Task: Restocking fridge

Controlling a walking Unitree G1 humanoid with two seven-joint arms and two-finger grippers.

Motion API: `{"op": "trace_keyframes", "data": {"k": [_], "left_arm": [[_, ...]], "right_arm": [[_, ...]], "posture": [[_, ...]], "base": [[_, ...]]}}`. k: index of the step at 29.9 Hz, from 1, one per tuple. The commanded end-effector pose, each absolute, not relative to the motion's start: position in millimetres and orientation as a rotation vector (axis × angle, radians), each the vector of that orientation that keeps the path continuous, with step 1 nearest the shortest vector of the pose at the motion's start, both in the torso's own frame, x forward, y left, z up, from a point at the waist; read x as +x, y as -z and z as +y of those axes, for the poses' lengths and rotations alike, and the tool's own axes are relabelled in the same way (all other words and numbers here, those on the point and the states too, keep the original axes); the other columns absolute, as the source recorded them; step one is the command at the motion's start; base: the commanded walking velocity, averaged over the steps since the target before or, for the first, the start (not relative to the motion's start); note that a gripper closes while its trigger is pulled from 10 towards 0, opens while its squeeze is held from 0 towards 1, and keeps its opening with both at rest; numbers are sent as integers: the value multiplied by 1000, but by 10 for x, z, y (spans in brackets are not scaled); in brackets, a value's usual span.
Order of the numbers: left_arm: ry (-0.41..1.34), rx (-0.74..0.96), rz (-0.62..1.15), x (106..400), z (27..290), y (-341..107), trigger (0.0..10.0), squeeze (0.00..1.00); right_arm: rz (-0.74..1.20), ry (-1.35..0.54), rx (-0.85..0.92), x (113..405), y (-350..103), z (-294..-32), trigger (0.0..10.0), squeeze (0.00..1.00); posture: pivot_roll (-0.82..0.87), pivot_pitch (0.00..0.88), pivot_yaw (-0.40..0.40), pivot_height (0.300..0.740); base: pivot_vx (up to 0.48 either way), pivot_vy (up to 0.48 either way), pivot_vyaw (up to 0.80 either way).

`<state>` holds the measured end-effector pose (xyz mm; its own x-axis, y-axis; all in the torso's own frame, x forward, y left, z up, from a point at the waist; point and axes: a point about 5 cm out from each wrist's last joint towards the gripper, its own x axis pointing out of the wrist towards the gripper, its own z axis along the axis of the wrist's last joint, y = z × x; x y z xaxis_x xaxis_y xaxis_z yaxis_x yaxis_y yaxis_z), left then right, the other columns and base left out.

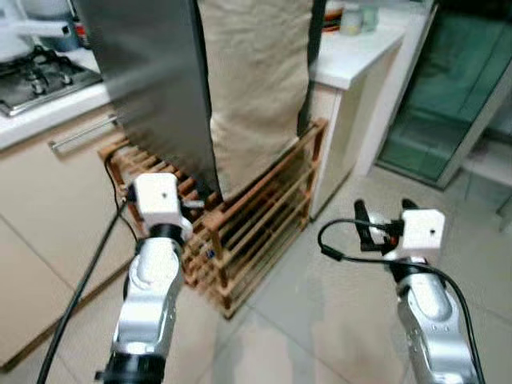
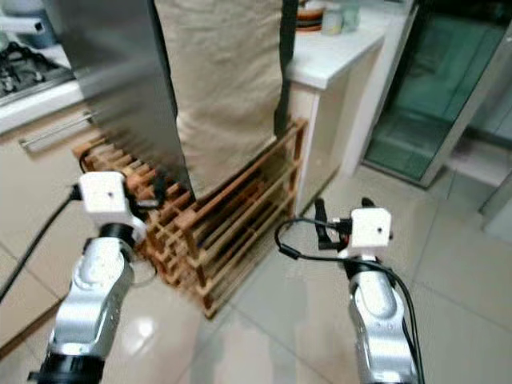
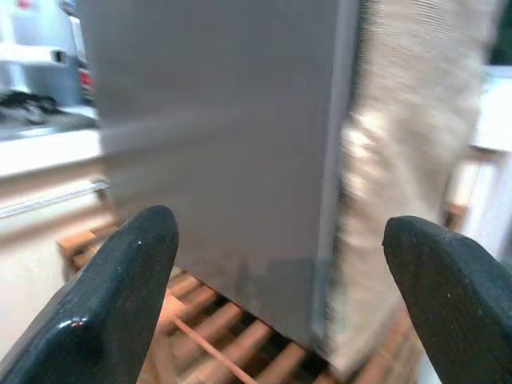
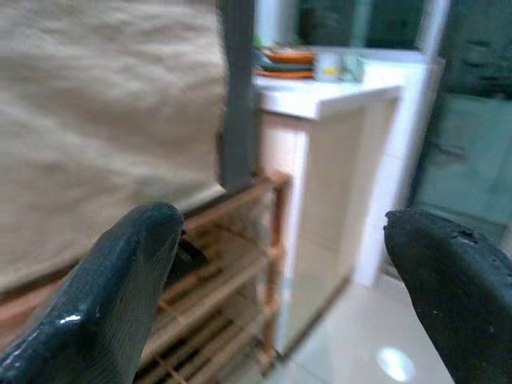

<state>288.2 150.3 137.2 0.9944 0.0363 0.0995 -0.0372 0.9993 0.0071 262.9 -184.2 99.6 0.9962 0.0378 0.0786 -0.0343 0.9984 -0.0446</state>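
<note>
- Left eye view: The grey fridge stands at the top, left of the middle. A tan cloth hangs beside it. Both sit on a low wooden rack in the middle of the frame. The left tool is at the lower left, close to the bottom of the fridge. The right tool is at the lower right, over the tiled floor. A stove sits at the upper left on a white desk.
- Right eye view: A second white desk is at the upper right, with plates on it. A glass door is at the far right.
- Left wrist view: The left tool's two black fingers are spread wide apart and hold nothing. The grey fridge fills the middle, well apart from them.
- Right wrist view: The right tool's fingers are also spread wide and hold nothing. The cloth is at the upper left, the rack below it.
</note>
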Motion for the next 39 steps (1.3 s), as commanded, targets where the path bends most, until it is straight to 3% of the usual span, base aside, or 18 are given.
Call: {"op": "trace_keyframes", "data": {"k": [1, 8, 13, 18, 29, 39], "left_arm": [[-42, 22, -102, 2895, 1565, -1385, 10000, 0], [-34, 106, -173, 2972, 1553, -1518, 10000, 0], [-100, 20, -120, 3131, 1686, -1572, 10000, 0], [-60, -40, -139, 3169, 1634, -1674, 10000, 0], [284, -9, -88, 3313, 1418, -1701, 10000, 0], [371, -39, -100, 3416, 1202, -1735, 10000, 0]], "right_arm": [[-98, -68, -34, 2655, -1025, -1749, 10000, 0], [-98, -79, -33, 2668, -1016, -1732, 10000, 0], [-96, -91, -27, 2676, -1007, -1706, 10000, 0], [-88, -112, -18, 2655, -995, -1687, 10000, 0], [-57, -163, -4, 2616, -937, -1650, 10000, 0], [-14, -211, -13, 2553, -854, -1633, 10000, 0]], "posture": [[-103, 0, 21, 740], [-100, 0, 21, 740], [-98, 0, 18, 740], [-105, 0, 22, 740], [-107, 0, 23, 740], [-124, 0, 14, 740]], "base": [[480, 0, 0], [274, 0, 0], [0, 0, 0], [0, 0, 0], [0, 0, 0], [0, 0, 0]]}}
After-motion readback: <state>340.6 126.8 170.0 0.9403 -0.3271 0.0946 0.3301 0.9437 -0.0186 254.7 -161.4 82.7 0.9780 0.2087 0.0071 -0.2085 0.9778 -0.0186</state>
